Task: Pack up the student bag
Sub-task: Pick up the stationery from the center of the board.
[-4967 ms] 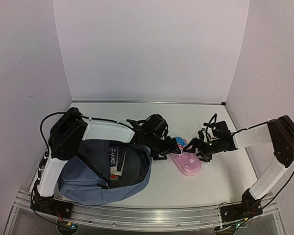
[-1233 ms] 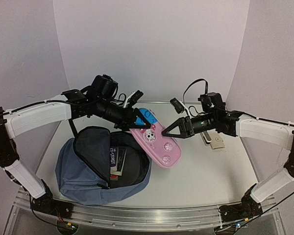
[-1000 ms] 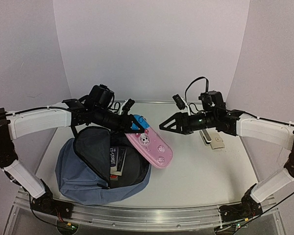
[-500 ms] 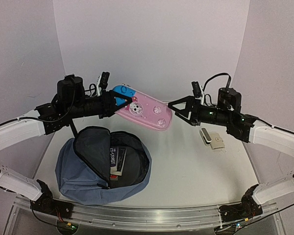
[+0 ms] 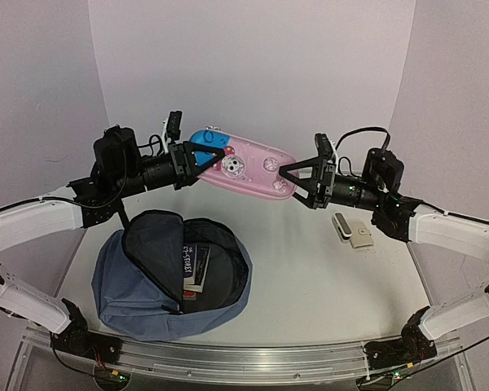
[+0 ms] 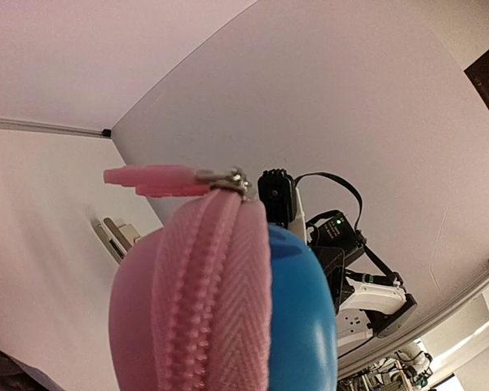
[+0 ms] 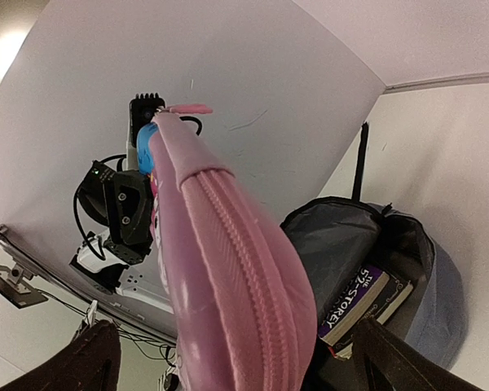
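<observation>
Soft, floppy slate-blue backpack (image 5: 130, 314), likely best gripped at zipper rim; pink pencil case (image 5: 246, 173) clamped in left gripper (image 5: 197, 163), right gripper (image 5: 297, 181) spread wide.

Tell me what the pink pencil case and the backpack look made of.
Pencil case: smooth, slightly glossy pink and blue shell, probably plastic or coated synthetic, with a woven fabric zipper tape. Backpack: matte slate-blue cloth, likely nylon or polyester, judging by its soft folds.

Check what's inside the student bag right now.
The student bag is open. A book with "52-Storey" on its spine lies against the dark lining, with something flat beneath it. Anything deeper is hidden by the bag's fabric and shadow.
</observation>
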Tool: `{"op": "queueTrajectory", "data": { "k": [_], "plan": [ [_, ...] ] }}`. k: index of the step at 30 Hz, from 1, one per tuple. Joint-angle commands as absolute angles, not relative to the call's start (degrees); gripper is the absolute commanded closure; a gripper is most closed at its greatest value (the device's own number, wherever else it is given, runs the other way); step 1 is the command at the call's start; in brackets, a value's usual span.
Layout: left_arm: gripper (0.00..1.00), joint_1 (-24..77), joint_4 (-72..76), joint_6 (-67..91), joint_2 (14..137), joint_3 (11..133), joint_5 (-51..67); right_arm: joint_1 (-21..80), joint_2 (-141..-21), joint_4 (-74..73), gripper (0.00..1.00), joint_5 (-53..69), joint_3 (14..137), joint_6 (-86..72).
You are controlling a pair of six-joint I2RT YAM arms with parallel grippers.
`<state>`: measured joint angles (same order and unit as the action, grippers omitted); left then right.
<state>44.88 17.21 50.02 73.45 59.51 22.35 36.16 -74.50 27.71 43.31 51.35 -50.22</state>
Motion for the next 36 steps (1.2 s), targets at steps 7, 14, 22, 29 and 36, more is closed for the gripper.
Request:
{"op": "queueTrajectory", "data": {
  "k": [7,14,22,29,36],
  "plan": [
    [0.75,44.65,24.69,52.58,75.84,61.01,25.34,36.70,-76.81,39.09,0.15,47.96,53.18,-55.51],
    [0.75,44.62,26.08,52.98,77.26,61.24,25.19,37.03,-76.88,40.87,0.39,47.80,52.78,-56.54],
    [0.74,44.61,23.55,52.83,78.31,62.38,25.20,37.11,-76.61,42.44,0.66,46.32,52.13,-56.79],
    [0.32,42.56,6.50,49.47,76.55,64.67,21.42,37.15,-74.43,39.43,0.73,40.38,51.36,-53.89],
    [0.08,30.70,-19.87,47.25,72.01,61.71,20.24,37.11,-72.94,22.75,0.77,32.42,54.57,-45.25]
  ]
}}
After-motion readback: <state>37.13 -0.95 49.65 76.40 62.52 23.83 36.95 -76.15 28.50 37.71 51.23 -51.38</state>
